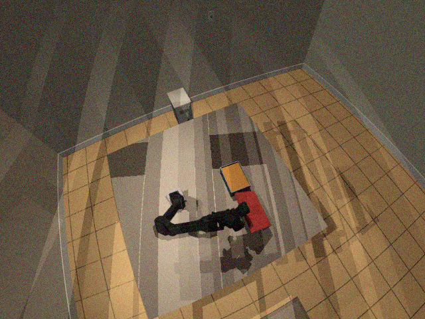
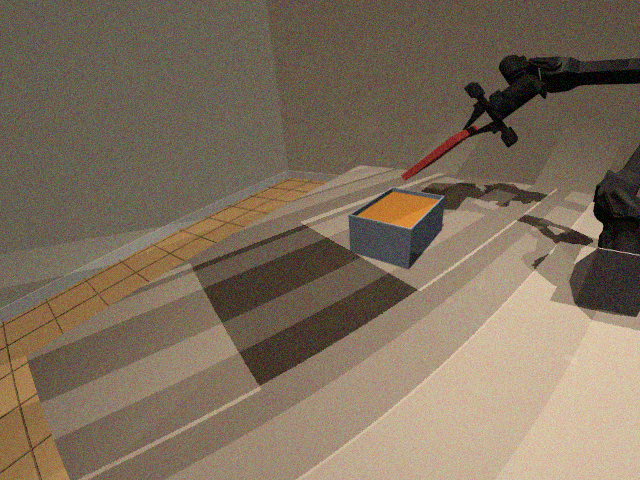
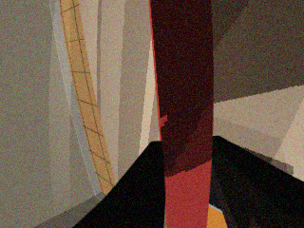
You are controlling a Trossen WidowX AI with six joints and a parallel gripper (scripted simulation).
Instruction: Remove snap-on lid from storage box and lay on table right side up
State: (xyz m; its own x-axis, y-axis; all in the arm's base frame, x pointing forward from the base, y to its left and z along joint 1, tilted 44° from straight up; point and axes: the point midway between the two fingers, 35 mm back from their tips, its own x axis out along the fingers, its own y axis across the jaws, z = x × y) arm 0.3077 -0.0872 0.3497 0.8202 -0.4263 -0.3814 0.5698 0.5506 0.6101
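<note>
The red lid point(image 1: 255, 212) point(image 2: 436, 153) point(image 3: 185, 85) is held in the air, tilted, its far end lower than the edge in the fingers. My gripper point(image 2: 471, 129) point(image 3: 185, 148) is shut on the lid's edge; in the top view the arm partly hides that edge. The storage box point(image 1: 224, 181) point(image 2: 379, 239), blue-grey with an orange inside, stands upright and uncovered on the table point(image 1: 178, 274) point(image 2: 465, 330). In the exterior view the lid is above and behind the box, not touching it. In the wrist view a bit of the orange shows at the bottom.
A pale block-shaped object point(image 1: 179, 98) stands by the wall beyond the table's far edge. The arm's base point(image 2: 607, 281) stands on the table to one side of the box. Dark shadows and light stripes cross the table top. Tiled floor point(image 1: 360, 165) point(image 2: 170, 248) surrounds the table.
</note>
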